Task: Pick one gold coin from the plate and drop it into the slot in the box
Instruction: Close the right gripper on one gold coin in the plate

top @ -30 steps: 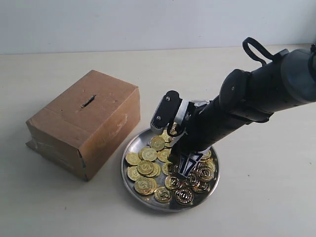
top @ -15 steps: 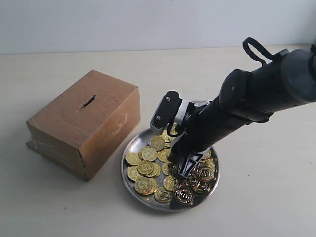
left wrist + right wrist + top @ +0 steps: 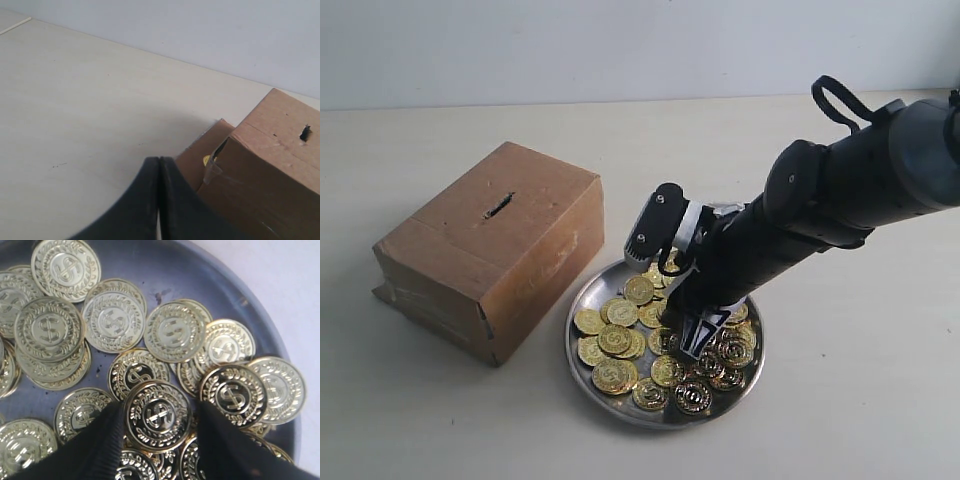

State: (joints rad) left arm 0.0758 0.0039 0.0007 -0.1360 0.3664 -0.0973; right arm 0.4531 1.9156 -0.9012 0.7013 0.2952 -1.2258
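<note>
The silver plate (image 3: 582, 296) holds several gold coins (image 3: 616, 338) and stands right of the brown cardboard box (image 3: 490, 250), whose slot (image 3: 498, 206) is a dark slit in its top. My right gripper (image 3: 692, 342) reaches down into the plate. In the right wrist view my right gripper (image 3: 160, 412) is open, with its black fingers (image 3: 102, 440) on either side of one gold coin (image 3: 157, 416) that lies on top of others on the plate (image 3: 150, 270). My left gripper (image 3: 159, 167) is shut and empty beside the box (image 3: 270, 170), with the slot (image 3: 304, 132) in sight.
The pale tabletop (image 3: 440, 420) spreads around the box and the plate. The right arm (image 3: 840, 200) crosses above the plate's far side. A flap at the box's corner (image 3: 212, 165) gapes a little, and something gold shows inside.
The right gripper has stayed still over the coins. The box, the plate and the coins have stayed in place.
</note>
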